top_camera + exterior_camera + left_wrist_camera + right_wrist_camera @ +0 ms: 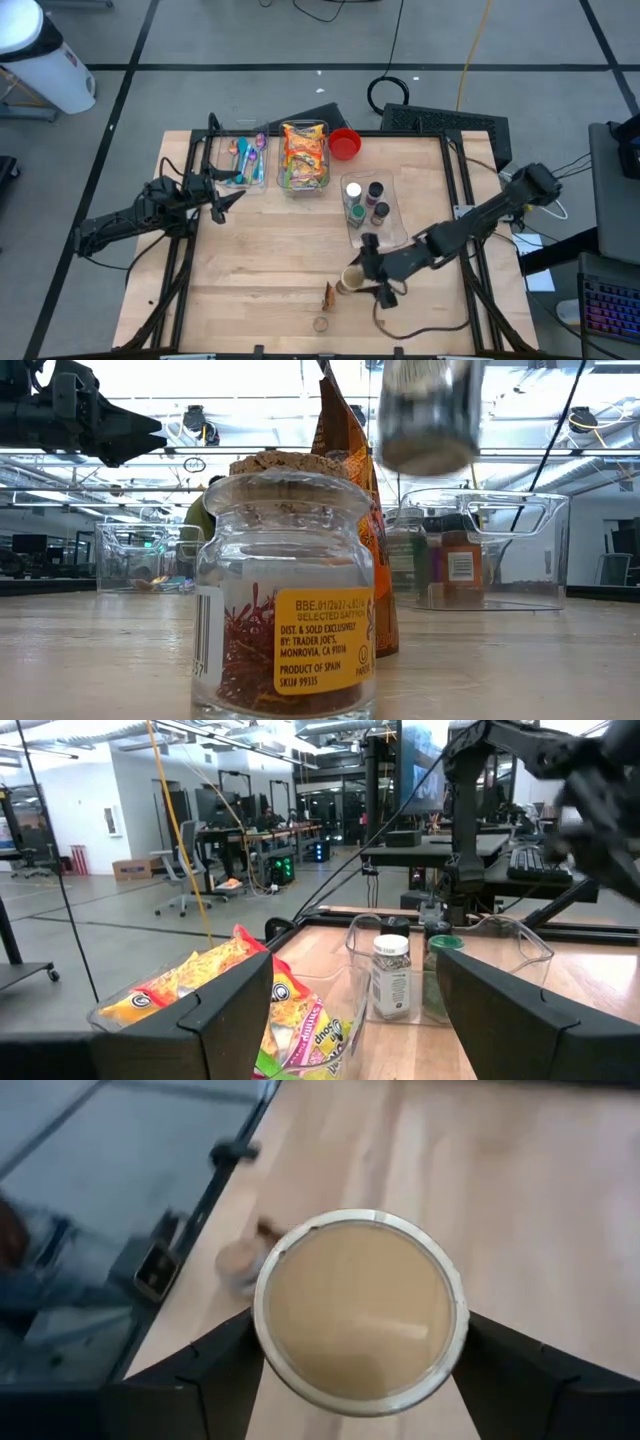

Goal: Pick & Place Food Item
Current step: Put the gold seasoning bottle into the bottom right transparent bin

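Clearly the right pincer (368,282) is clamped on a round jar (358,1308), one finger on each side of its body, holding it above the front part of the bench (260,260); the low view shows the jar (428,415) hanging clear of the wood. Seen from the wrist, its pale flat cap faces the camera, so the fingers (190,1370) grip the curved wall just below the cap. It looks like a rigid, smooth-walled container, probably glass or hard plastic, so it should not deform but could slip or rotate under a light squeeze; I judge a firm hold across its widest part, as now, is the safe one. A small cork-topped saffron jar (285,595) and an upright orange packet (328,294) stand close by on the bench. The left pincer (222,196) waits with fingers apart near the snack bin (304,157).
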Robot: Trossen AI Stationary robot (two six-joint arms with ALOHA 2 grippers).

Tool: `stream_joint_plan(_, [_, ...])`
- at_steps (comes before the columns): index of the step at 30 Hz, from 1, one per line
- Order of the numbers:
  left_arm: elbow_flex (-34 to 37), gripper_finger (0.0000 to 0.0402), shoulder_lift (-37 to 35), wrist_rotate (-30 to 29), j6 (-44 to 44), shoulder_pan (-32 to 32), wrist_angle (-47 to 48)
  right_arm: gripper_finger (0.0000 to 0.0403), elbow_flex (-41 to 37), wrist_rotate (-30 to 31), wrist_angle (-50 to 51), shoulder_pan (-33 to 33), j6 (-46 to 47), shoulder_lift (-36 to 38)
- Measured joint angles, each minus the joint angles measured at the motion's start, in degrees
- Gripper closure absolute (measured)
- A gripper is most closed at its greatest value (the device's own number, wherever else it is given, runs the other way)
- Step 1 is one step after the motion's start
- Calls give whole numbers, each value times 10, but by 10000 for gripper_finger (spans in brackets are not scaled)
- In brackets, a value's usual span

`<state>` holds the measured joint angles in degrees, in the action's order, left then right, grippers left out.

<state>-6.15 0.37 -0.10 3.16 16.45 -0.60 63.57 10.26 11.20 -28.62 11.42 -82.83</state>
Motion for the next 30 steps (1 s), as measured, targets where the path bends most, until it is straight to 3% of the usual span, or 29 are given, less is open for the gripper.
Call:
stream_joint_plan(14, [0,119,0,0,0,0,0,137,-35,186,200,7,83,198])
stream_joint_plan(23, [0,119,0,0,0,0,0,137,-184,183,193,69,163,266])
stream_joint_plan(30, [0,119,0,0,0,0,0,137,-257,165,140,113,162,277])
